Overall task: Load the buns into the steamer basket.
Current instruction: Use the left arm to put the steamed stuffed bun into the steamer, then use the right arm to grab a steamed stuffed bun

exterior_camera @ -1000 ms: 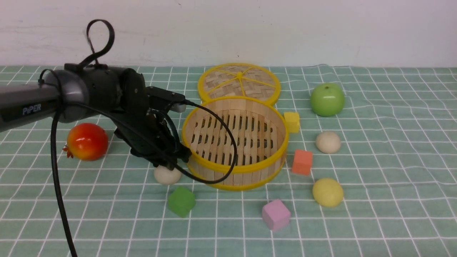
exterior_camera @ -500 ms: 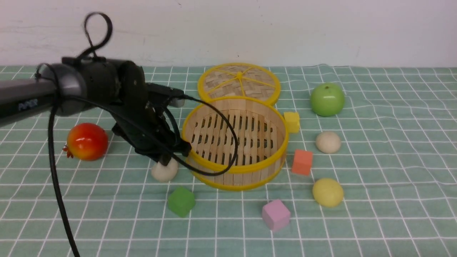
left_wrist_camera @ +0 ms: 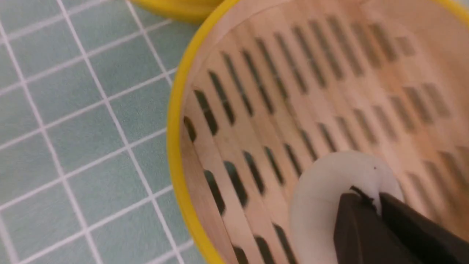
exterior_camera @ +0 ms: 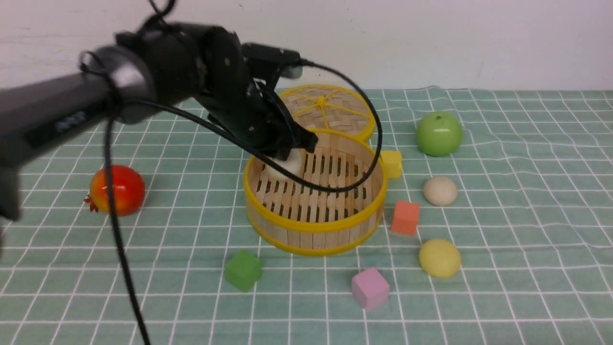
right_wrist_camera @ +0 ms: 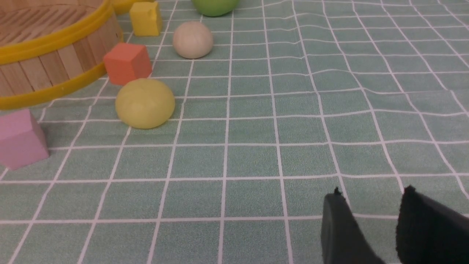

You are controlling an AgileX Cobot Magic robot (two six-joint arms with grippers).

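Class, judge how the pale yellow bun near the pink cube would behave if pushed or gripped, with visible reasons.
The yellow bun sits on a flattish base, so it would probably slide or rock rather than roll away. Its smooth, rounded skin might slip from narrow jaws.

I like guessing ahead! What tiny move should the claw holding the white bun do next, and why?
Probably lower a little and open. The left claw grips the white bun over the slatted floor of the steamer basket, so letting go should land it inside.
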